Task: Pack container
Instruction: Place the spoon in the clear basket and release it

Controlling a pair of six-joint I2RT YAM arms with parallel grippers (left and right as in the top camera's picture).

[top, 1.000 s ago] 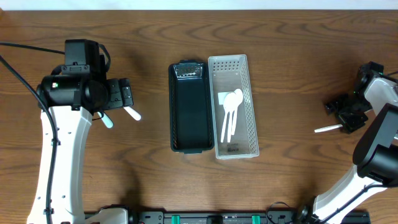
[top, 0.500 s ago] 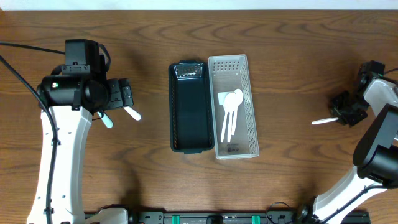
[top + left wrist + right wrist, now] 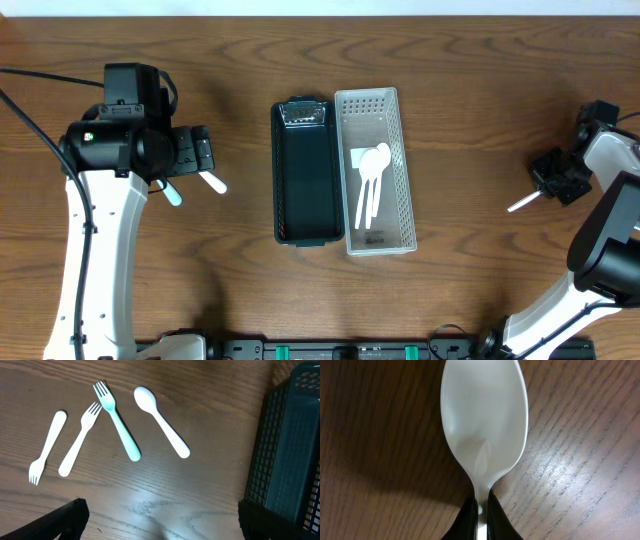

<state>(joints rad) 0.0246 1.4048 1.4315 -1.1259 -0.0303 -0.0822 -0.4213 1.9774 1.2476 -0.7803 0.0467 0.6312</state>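
Observation:
My right gripper (image 3: 548, 190) is at the table's right edge, shut on a white spoon (image 3: 520, 203) that points out to the left. In the right wrist view its fingers (image 3: 470, 515) pinch the neck of the spoon (image 3: 484, 420), bowl ahead, close over the wood. A clear perforated container (image 3: 366, 100) in the middle holds white spoons (image 3: 370, 180). A black basket (image 3: 303, 190) lies beside it on the left. My left gripper (image 3: 160, 530) hangs open over bare wood. Ahead of it lie two white forks (image 3: 80, 440), a teal fork (image 3: 120, 425) and a white spoon (image 3: 160, 420).
The black basket's mesh wall (image 3: 285, 450) fills the right side of the left wrist view. In the overhead view the left arm (image 3: 110, 150) covers most of the loose cutlery; only a white handle (image 3: 212, 181) and a teal handle (image 3: 172, 193) stick out.
My right gripper has closed on the white spoon, and the spoon has swung slightly from level to slanted. The left arm has not moved.

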